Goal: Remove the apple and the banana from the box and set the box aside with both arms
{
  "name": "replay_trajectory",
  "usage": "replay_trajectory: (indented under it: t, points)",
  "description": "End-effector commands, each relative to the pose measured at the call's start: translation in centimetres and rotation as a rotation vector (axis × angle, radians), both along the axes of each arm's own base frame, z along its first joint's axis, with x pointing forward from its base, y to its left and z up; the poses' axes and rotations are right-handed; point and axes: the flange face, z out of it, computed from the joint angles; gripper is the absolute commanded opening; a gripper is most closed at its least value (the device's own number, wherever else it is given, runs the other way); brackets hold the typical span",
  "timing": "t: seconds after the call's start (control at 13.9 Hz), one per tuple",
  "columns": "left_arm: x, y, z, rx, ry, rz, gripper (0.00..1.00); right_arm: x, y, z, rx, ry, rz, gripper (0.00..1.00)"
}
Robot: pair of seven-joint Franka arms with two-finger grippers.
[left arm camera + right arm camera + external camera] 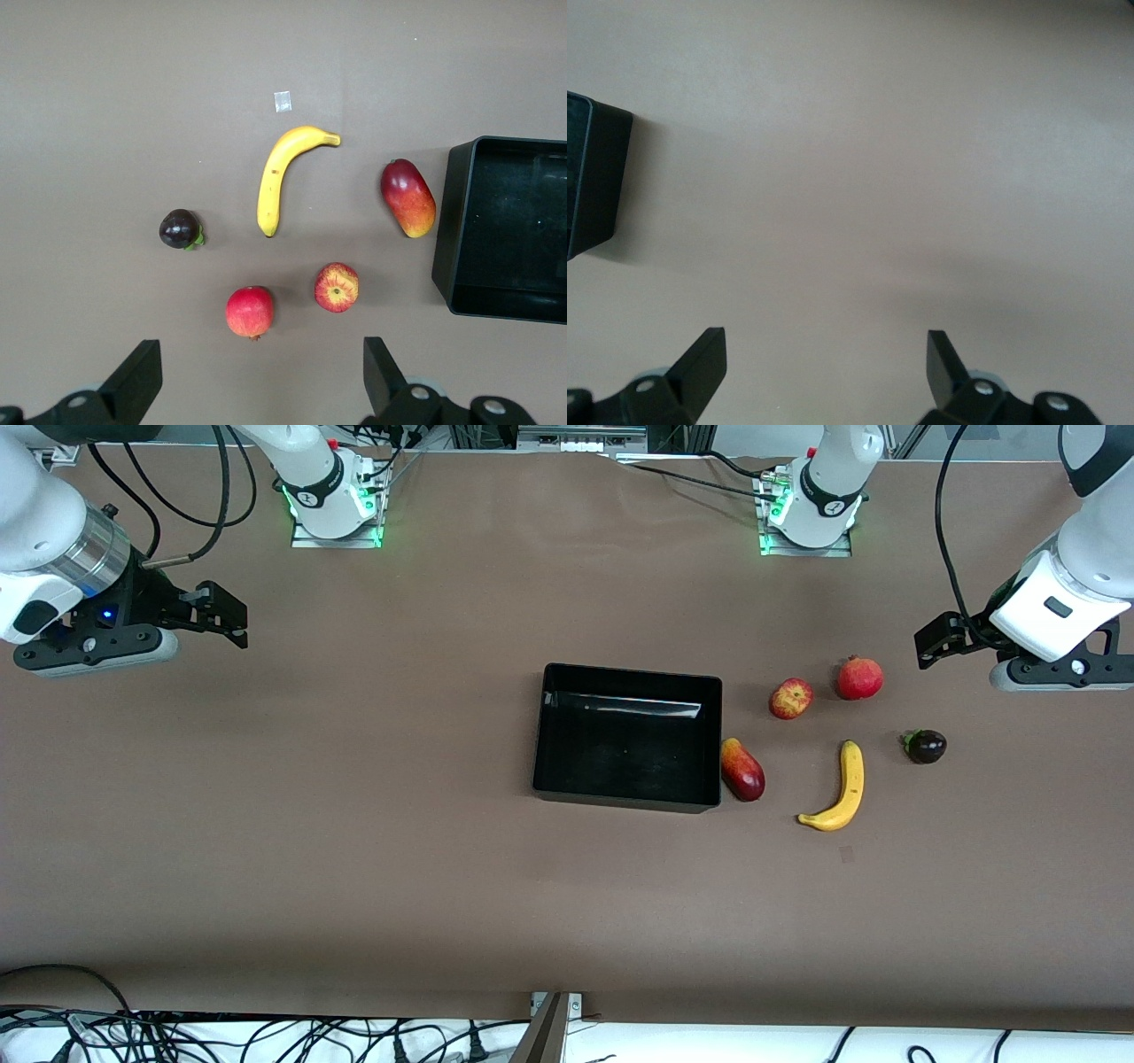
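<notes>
Glossy black plastic marks your box (627, 737), a rectangular open-top tray with low walls sitting near the middle of the brown bench (354, 824), with nothing in it. Your left tool (943, 638) hangs in the air toward the left arm's end of the bench, its two fingers spread wide apart and holding nothing. You see all the fruit spread below it on the bench. The small round apple (790, 698), red mottled with yellow, lies just beside a plain red pomegranate (859, 677) with a crown tip. The long curved yellow banana (840, 789) lies nearer the front camera than the apple, apart from it. Between banana and box you find an oblong red-orange mango (742, 769), just beside the tray's wall. A small dark purple round fruit (926, 746) with a green stem sits beside the banana, toward the left arm's end. Your right tool (217, 614) waits over bare bench at the right arm's end, well apart from the box, fingers likewise spread wide and empty.
</notes>
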Motion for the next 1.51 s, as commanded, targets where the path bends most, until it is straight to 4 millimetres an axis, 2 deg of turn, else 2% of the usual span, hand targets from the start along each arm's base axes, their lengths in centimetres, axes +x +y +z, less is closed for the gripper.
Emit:
replay_trajectory:
  t: [0.0, 1.15, 1.43]
  points:
    - [-0.4, 0.3, 0.2, 0.015, -0.007, -0.003, 1.0, -0.2, 0.0, 0.6, 0.0, -0.008, -0.003, 1.0]
    - [-0.5, -0.7, 0.4, 0.0, -0.006, -0.014, 1.0, 0.1, 0.0, 0.6, -0.003, -0.024, -0.001, 1.0]
    - [-0.6, -1.0, 0.6, 0.001, -0.008, -0.011, 1.0, 0.7, 0.2, 0.0, 0.008, -0.023, 0.002, 1.0]
